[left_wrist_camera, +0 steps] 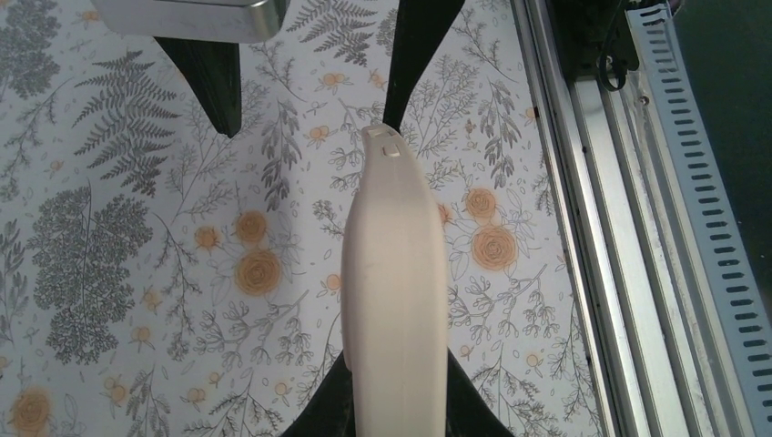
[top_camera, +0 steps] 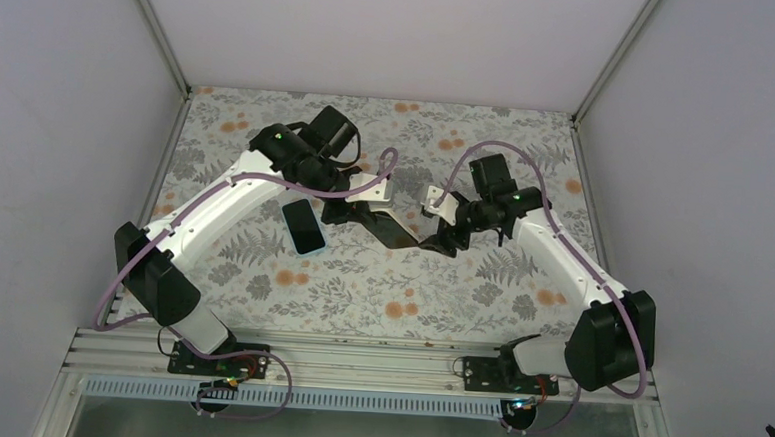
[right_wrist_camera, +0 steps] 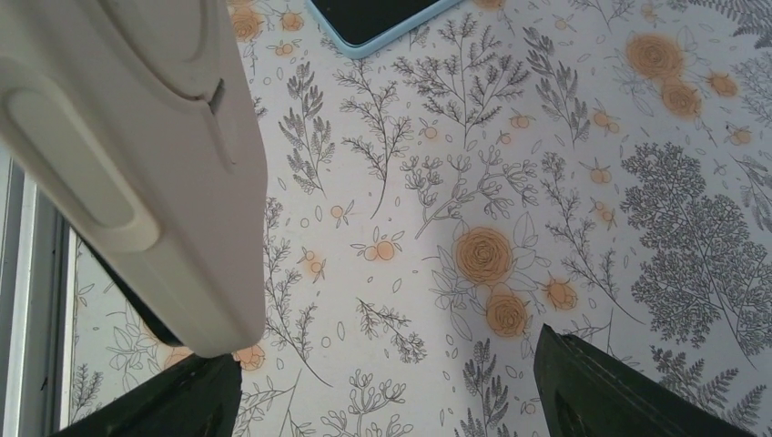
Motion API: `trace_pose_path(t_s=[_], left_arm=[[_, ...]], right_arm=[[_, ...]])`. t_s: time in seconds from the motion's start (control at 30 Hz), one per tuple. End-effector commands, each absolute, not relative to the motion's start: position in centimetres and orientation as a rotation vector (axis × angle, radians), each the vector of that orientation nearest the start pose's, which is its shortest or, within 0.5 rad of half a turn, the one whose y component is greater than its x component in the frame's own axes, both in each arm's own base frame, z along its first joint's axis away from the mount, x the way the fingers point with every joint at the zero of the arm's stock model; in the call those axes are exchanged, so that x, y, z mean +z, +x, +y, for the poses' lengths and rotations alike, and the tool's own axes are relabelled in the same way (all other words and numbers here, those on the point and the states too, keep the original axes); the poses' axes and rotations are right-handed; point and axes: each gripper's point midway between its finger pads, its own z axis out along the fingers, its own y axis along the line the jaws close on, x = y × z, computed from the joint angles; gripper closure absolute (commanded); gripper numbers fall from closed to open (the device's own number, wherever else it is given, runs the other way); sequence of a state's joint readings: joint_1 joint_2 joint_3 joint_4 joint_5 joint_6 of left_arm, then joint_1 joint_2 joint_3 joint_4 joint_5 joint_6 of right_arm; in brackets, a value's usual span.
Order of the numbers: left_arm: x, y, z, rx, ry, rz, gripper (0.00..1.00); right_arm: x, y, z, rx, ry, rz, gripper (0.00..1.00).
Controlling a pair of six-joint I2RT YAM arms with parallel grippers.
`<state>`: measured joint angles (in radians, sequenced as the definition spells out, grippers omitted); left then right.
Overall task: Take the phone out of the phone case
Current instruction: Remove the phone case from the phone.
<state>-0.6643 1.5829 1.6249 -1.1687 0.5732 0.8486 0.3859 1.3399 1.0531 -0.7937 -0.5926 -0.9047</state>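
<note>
Left claw [top_camera: 368, 218] clamped shut on the cream phone case [left_wrist_camera: 396, 273], case held above the floral surface [left_wrist_camera: 137, 273], right claw [right_wrist_camera: 387, 350] spread open beside the case's end, phone [top_camera: 304, 225] lying flat on the surface, left of both claws.

Smooth matt plastic case [left_wrist_camera: 396, 300]
</note>
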Motion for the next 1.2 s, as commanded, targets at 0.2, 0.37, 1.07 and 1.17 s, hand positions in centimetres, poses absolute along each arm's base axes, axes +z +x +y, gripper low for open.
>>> trace_pose_path(t_s=[0.2,0.37,1.07,1.17], left_arm=[[26.6,22.2,-30.0,1.052,-2.599,-2.358,0.98],[26.4,22.2,-30.0,1.052,-2.595,-2.359,0.98],[26.5,20.5,-29.7,1.137,-2.575,-2.272,0.98],[26.3,20.4,-29.5,1.129,-2.573,-2.266,0.98]], right_arm=[[18.6,25.3,21.4,0.646,-1.609,1.791,0.18],[19.1,24.9,21.5,0.666,-1.610,1.777,0.19],[20.5,29.4,21.9,0.504,-1.509,1.741,0.19],[20.3,29.8,21.8,0.496,-1.511,1.749,0.19]])
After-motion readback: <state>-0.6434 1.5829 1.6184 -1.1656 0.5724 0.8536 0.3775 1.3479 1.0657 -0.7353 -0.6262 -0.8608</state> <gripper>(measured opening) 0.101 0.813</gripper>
